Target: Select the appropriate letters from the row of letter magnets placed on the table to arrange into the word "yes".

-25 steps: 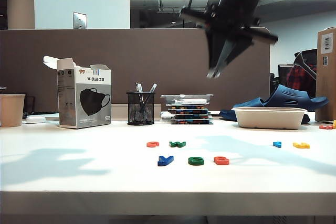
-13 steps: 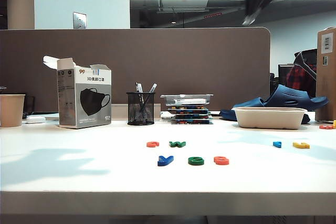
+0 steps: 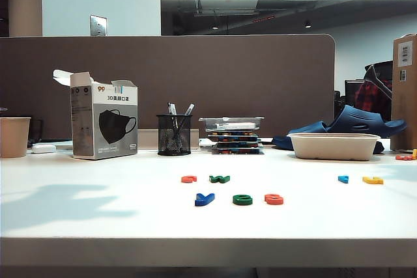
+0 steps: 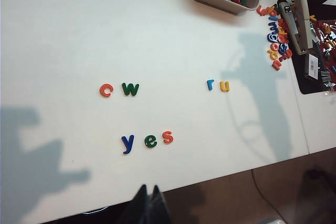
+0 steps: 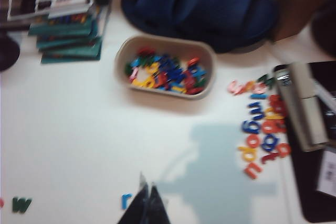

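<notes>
- The dark blue "y" [image 4: 127, 143], green "e" [image 4: 150, 141] and red "s" [image 4: 167, 137] lie side by side near the front edge of the white worktop [image 4: 79, 35], spelling "yes".
- Behind them sit the orange-red "c" [image 4: 106, 90] and dark green "w" [image 4: 130, 89]; the light blue "r" [image 4: 210, 84] and yellow "u" [image 4: 224, 86] lie well apart from those.
- The left gripper [image 4: 147, 205] hangs above the worktop's front edge, fingers pressed together, holding nothing.
- The right gripper [image 5: 146, 203] hangs over the worktop near a beige tub [image 5: 126, 51] of letters, fingers closed and empty.
</notes>
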